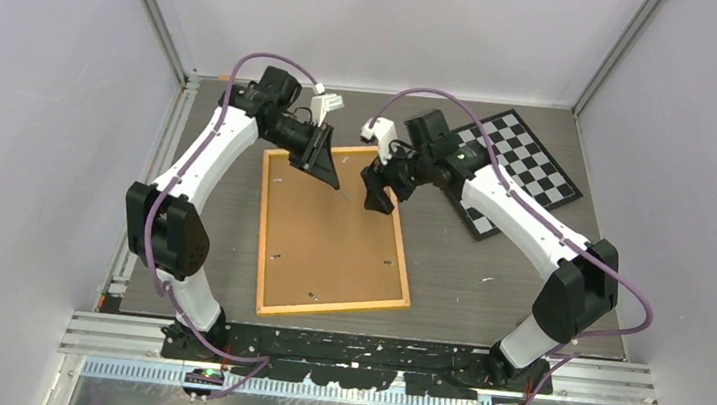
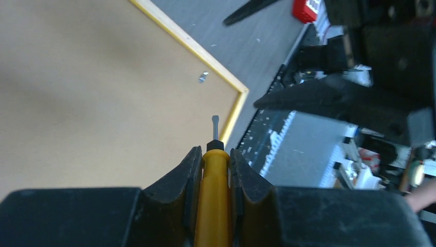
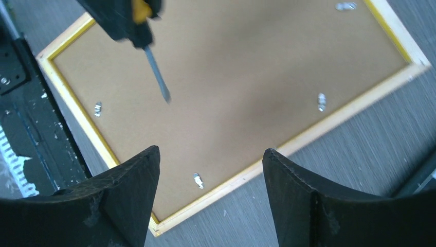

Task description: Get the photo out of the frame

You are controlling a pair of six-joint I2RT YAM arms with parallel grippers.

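Note:
The yellow-orange frame [image 1: 331, 307] lies face down on the table, its brown cork-like back [image 1: 331, 235] up with small metal clips [image 3: 198, 180] near the edges. The photo is hidden under the backing. My left gripper [image 1: 329, 174] is over the frame's far edge, shut on a yellow-handled screwdriver [image 2: 212, 195] whose metal tip [image 3: 157, 80] points down at the backing and hovers well above it. My right gripper [image 1: 378, 205] is open and empty above the frame's far right edge; its fingers [image 3: 128, 195] straddle the frame border [image 3: 329, 121].
A black-and-white checkerboard [image 1: 519, 169] lies at the back right, behind the right arm. Grey table surface [image 1: 487, 276] lies right of the frame. Cage walls close in on both sides, and the black base rail [image 1: 369, 349] runs along the near edge.

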